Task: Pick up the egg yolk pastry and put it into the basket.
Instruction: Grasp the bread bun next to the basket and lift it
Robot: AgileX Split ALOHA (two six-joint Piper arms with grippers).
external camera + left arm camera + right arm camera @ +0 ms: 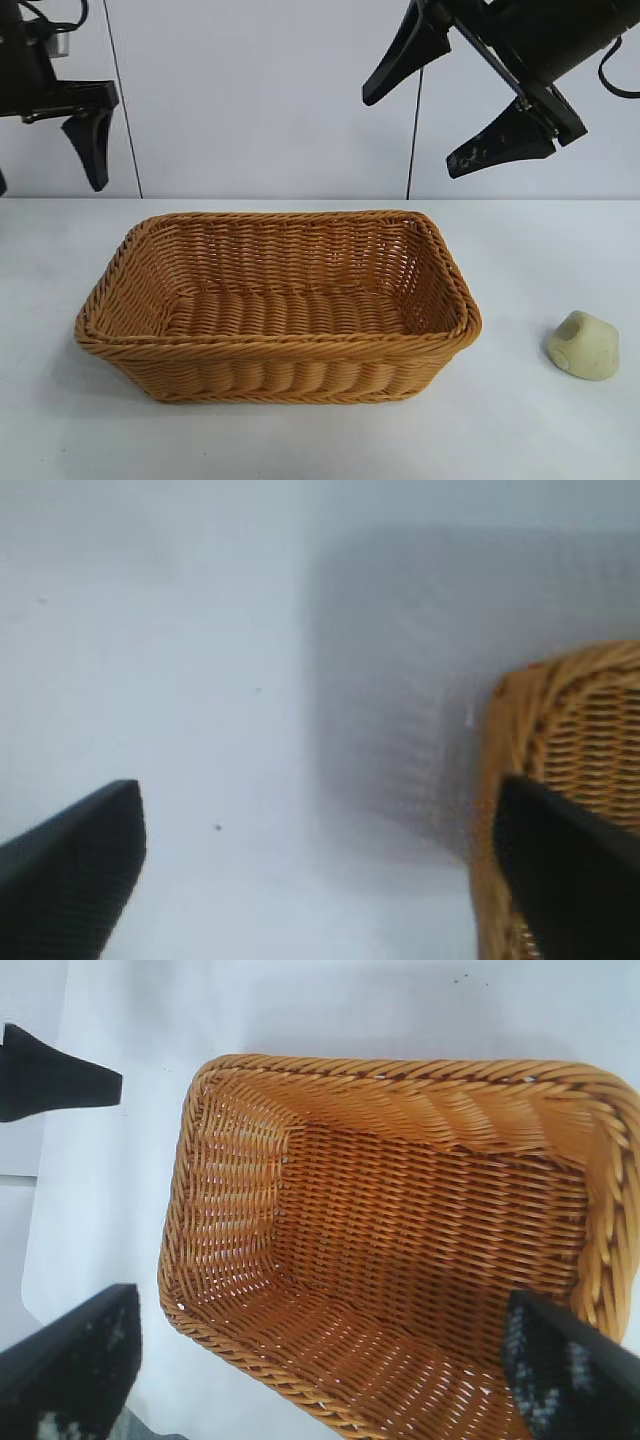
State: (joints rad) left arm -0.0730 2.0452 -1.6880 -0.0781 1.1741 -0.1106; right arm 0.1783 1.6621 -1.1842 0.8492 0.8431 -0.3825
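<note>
Your right gripper (pixel 455 95) hangs at the upper right of the exterior frame, fingers spread wide and holding nothing, above the basket's (pixel 440 250) far right corner. Your left gripper (pixel 60 140) is moving at the upper left edge, its fingers also apart in its wrist view. You'll find the egg yolk pastry (pixel 583 346) on the white table (pixel 540 430) at the lower right, just beside the basket's right end and apart from it.
</note>
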